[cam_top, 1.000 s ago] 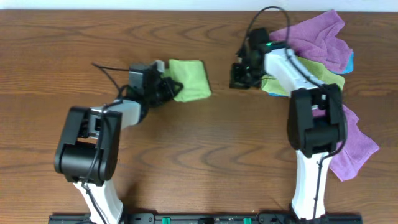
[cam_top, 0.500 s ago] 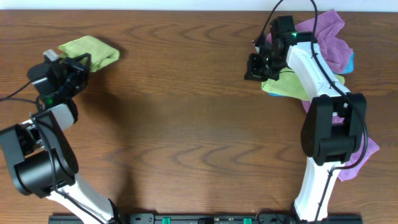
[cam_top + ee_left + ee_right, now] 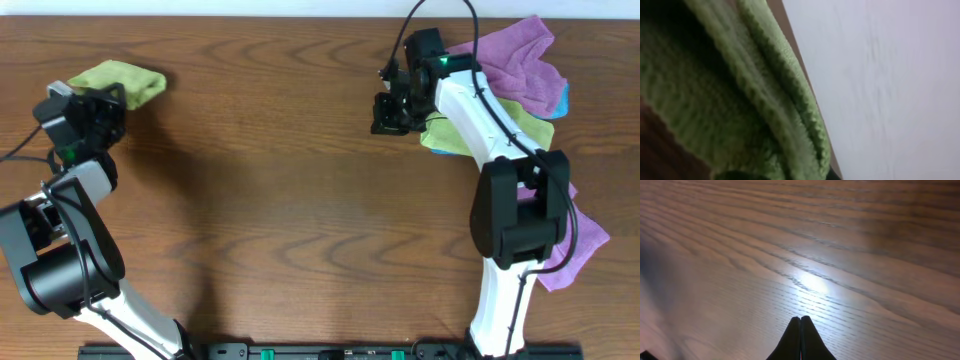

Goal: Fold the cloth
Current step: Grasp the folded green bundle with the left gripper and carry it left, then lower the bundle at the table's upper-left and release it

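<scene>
One cloth [image 3: 128, 80] bunched, two purple cloths [image 3: 510, 55]

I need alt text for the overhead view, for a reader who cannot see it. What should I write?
A bunched bright lime-green microfibre cloth is near the far left corner of a brown wooden table, against the left gripper. The right gripper is over bare wood beside a pile of purple and yellow-green cloths.

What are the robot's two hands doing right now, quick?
Left gripper: closed, it seems, holding the bunched bright lime-green microfibre cloth.
Right gripper: closed, fingers pressed together, holding nothing.
</scene>
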You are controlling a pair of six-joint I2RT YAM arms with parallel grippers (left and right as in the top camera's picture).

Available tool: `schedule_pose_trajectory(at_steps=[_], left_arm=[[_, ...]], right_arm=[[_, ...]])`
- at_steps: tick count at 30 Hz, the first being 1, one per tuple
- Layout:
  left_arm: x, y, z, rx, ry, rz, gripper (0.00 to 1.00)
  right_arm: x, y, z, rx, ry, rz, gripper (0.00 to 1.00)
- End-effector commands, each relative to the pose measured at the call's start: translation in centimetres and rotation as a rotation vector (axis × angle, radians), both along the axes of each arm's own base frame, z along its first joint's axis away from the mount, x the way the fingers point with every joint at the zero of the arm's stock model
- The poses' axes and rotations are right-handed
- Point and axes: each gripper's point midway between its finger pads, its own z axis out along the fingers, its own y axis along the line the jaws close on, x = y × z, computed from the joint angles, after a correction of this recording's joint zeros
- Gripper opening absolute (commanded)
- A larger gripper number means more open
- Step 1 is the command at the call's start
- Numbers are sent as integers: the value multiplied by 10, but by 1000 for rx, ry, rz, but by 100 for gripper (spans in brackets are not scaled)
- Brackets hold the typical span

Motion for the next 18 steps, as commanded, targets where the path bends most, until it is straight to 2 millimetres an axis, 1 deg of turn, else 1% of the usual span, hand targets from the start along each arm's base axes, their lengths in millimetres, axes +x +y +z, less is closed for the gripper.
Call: schedule_pose_trajectory(at_steps=[1,4,10,12,15,18], left_arm=[[5,26,23,63,-25,118,6],[13,24,22,101,-29,74,6],[38,18,11,81,-45,-22,6],[43,17,5,63,-41,-35,6],[41,17,-15,33,8,-28,6],[33,15,-37,-5,92,-23,6]], right_arm=[[3,8,14,1,-45,29,2],[2,11,14,2,-43,27,1],[1,15,14,3,-43,31,2],[1,15,14,4,-40,25,2],[1,15,14,5,-38,22,1],[1,15,14,5,-38,21,2]])
